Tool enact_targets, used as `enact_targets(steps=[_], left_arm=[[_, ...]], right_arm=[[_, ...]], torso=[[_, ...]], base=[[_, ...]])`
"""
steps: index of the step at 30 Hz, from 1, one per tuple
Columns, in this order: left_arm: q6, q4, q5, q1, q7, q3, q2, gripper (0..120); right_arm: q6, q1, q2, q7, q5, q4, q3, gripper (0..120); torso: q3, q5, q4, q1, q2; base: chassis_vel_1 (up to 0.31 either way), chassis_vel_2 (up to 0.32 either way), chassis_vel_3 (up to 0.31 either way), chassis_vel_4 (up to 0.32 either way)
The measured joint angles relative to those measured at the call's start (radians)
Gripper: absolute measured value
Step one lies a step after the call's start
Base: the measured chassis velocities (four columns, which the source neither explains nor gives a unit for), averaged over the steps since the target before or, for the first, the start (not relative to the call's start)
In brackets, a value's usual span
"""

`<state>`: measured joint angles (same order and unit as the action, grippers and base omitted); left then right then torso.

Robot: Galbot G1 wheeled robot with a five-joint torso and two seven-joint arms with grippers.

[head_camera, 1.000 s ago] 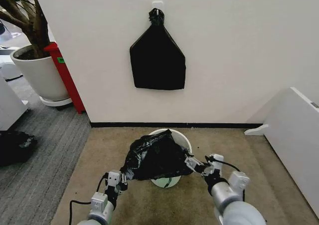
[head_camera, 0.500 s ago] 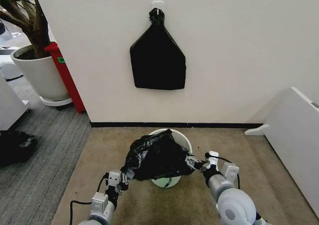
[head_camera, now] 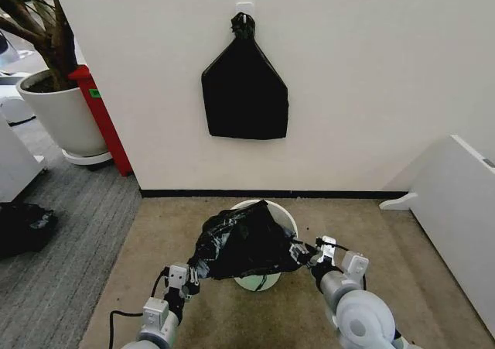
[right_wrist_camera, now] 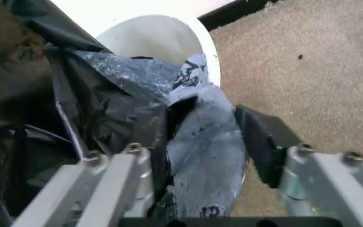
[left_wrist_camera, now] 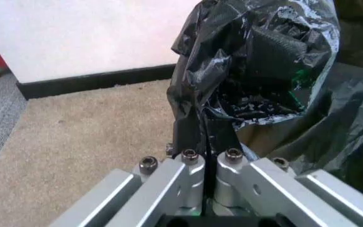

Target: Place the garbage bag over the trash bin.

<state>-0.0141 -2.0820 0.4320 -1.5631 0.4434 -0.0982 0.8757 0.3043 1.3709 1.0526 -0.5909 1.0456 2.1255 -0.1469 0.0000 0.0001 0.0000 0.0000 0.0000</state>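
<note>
The glossy black garbage bag (head_camera: pixel 244 244) lies crumpled over the top of the cream-white trash bin (head_camera: pixel 288 219), which stands on the tan carpet by the wall. My left gripper (head_camera: pixel 189 272) is at the bag's left edge. In the left wrist view this gripper (left_wrist_camera: pixel 203 135) is shut on a fold of the garbage bag (left_wrist_camera: pixel 263 71). My right gripper (head_camera: pixel 303 253) is at the bag's right edge. The right wrist view shows it (right_wrist_camera: pixel 203 130) open, with a flap of the garbage bag (right_wrist_camera: pixel 106 90) lying between the spread fingers. Beyond them is the trash bin (right_wrist_camera: pixel 156 38).
A flat black bundle (head_camera: pixel 244 94) hangs on the wall above the bin. A large white plant pot (head_camera: pixel 62 117) and a red stand (head_camera: pixel 97 113) are at the far left. A white panel (head_camera: pixel 456 210) leans at the right. A dark bag (head_camera: pixel 23 227) lies on the grey carpet.
My right arm has rolled and drawn in closer to the bin, and its gripper has stayed at the bag's right edge. The left gripper and the bag have hardly moved.
</note>
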Motion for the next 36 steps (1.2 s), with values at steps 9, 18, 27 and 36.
enact_targets(steps=[9,18,27,36], left_arm=[[0.0,0.0,-0.003,0.0,-0.001,0.002,0.011,0],[0.001,-0.012,-0.005,-0.018,0.004,0.0,0.022,0],[-0.032,-0.048,0.01,-0.08,0.045,0.013,0.036,0],[-0.088,0.019,0.097,-0.025,0.077,0.037,0.052,0]], right_arm=[[-0.026,0.011,-0.001,-0.007,-0.02,0.015,-0.009,0],[-0.043,0.045,-0.001,-0.032,-0.064,0.108,-0.035,0],[-0.03,0.11,0.009,-0.058,-0.103,0.109,-0.064,0],[-0.04,0.073,0.038,-0.017,-0.122,-0.041,-0.068,0]], torso=[[0.0,0.0,0.0,0.0,0.0],[0.0,0.0,0.0,0.0,0.0],[0.0,0.0001,0.0,0.0,0.0],[0.0,0.0,0.0,0.0,0.0]], base=[[0.0,0.0,0.0,0.0],[0.0,0.0,0.0,0.0],[0.0,0.0,0.0,0.0],[0.0,0.0,0.0,0.0]])
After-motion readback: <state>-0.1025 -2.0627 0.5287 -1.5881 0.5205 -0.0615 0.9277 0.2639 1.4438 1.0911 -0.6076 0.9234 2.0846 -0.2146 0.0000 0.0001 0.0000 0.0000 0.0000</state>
